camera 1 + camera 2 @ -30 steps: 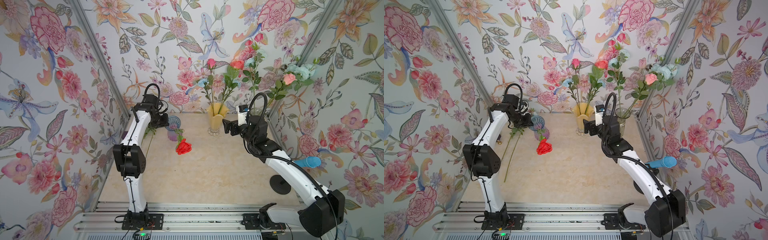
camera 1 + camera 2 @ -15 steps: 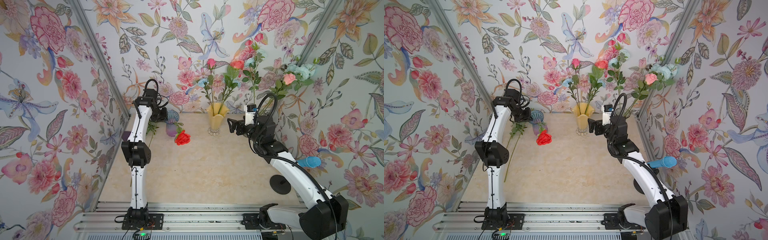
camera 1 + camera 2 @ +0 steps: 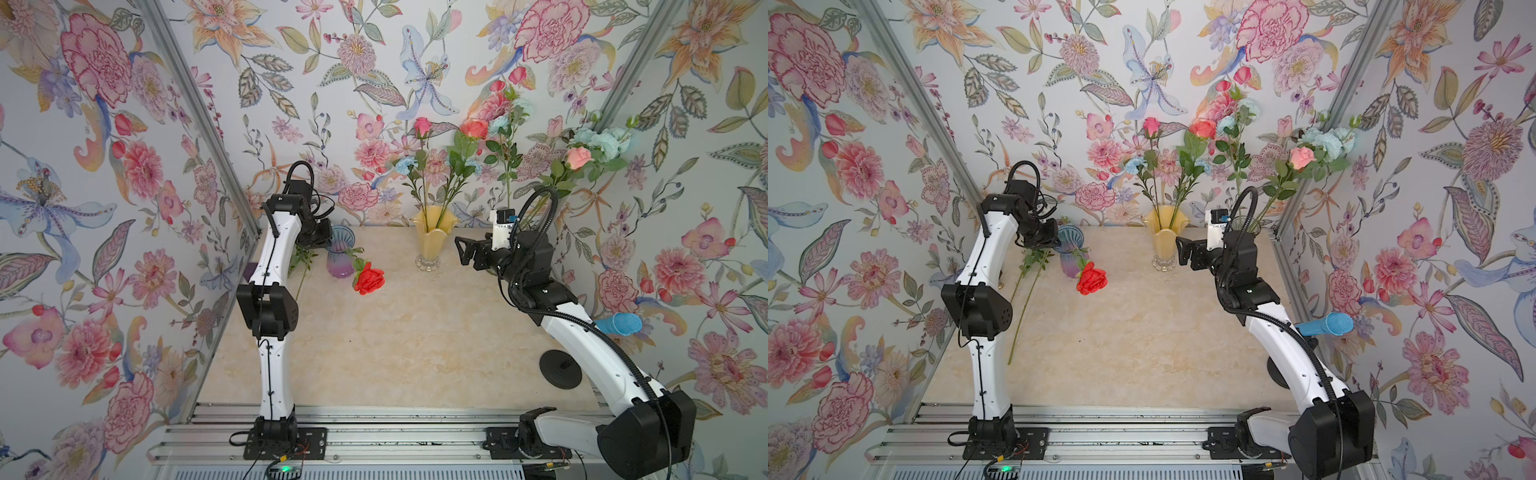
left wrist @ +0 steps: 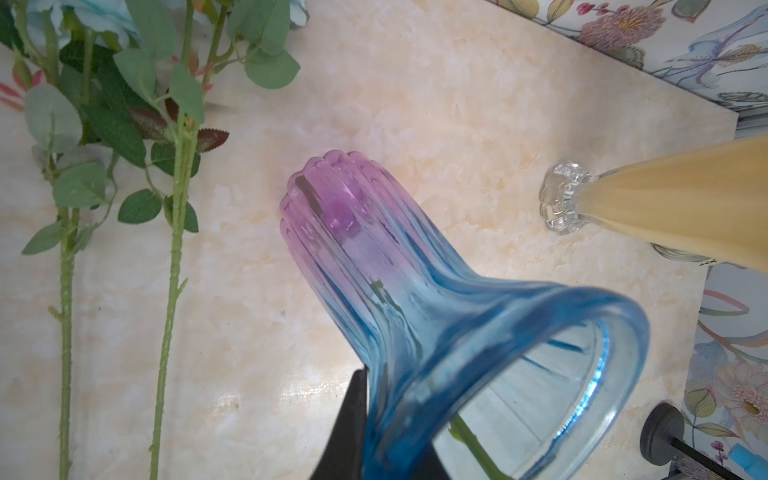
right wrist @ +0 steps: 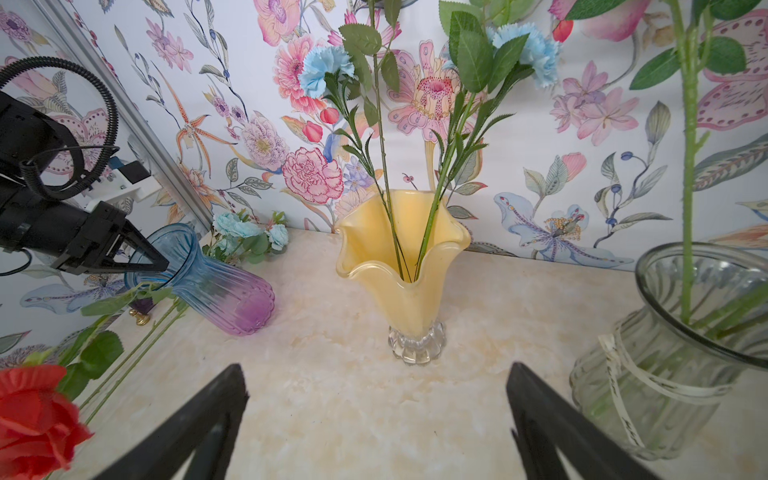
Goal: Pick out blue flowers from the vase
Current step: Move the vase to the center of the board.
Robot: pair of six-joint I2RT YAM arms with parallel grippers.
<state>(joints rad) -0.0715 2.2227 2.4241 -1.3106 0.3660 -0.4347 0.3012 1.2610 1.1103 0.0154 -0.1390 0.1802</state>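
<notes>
Your right hand (image 3: 460,250) is spread wide and holds nothing, facing the yellow vase (image 5: 374,253) close in front of it. The blue flowers (image 5: 320,72) stand in that vase, with two pale blooms well above the hand and their thin stems dropping into the vase's mouth. Your left hand (image 5: 151,266) is clamped on the rim of the blue-and-purple vase (image 5: 224,291), which leans tilted on the worktop (image 5: 332,399). A leafy blue spray (image 5: 235,226) lies on the worktop behind that vase, against the wall. A red rose (image 5: 33,415) is near the vase.
</notes>
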